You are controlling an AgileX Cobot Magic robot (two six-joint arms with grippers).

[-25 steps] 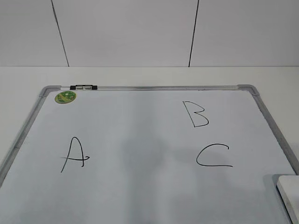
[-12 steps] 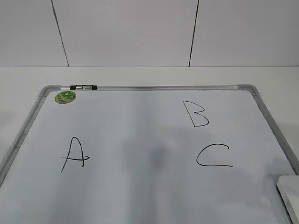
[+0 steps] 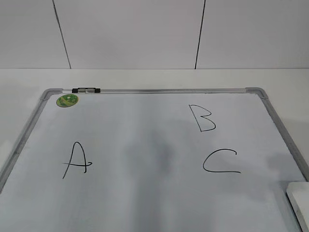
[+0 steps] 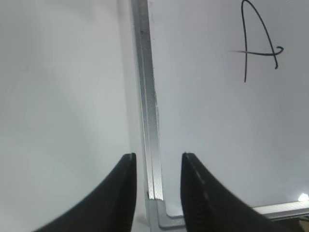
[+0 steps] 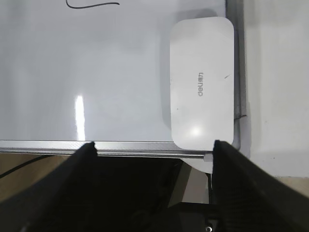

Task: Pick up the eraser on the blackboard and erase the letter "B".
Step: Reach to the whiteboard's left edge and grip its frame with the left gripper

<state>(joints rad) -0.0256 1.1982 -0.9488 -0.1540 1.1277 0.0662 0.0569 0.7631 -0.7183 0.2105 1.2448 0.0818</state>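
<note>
The blackboard (image 3: pixel 145 145) is a white dry-erase board with a silver-grey frame, lying flat on the table. The letter "B" (image 3: pixel 202 118) is drawn at its upper right, above "C" (image 3: pixel 221 162); "A" (image 3: pixel 76 160) is at the left. A white box (image 5: pixel 203 82) lies on the board's near right corner, and a sliver shows in the exterior view (image 3: pixel 299 203). My right gripper (image 5: pixel 154 145) is open wide above the board's near edge, short of the white box. My left gripper (image 4: pixel 158 157) is open over the board's left frame (image 4: pixel 147 96). Neither gripper shows in the exterior view.
A round green eraser (image 3: pixel 67 100) sits at the board's far left corner, beside a black-and-silver clip (image 3: pixel 87 90) on the top frame. White table (image 3: pixel 154 77) surrounds the board, with a white panelled wall (image 3: pixel 130 34) behind. A faint shadow lies on the board's middle.
The soft shadows on the board have shifted a little, mainly at the middle and near the right edge. The letters and the eraser have not moved.
</note>
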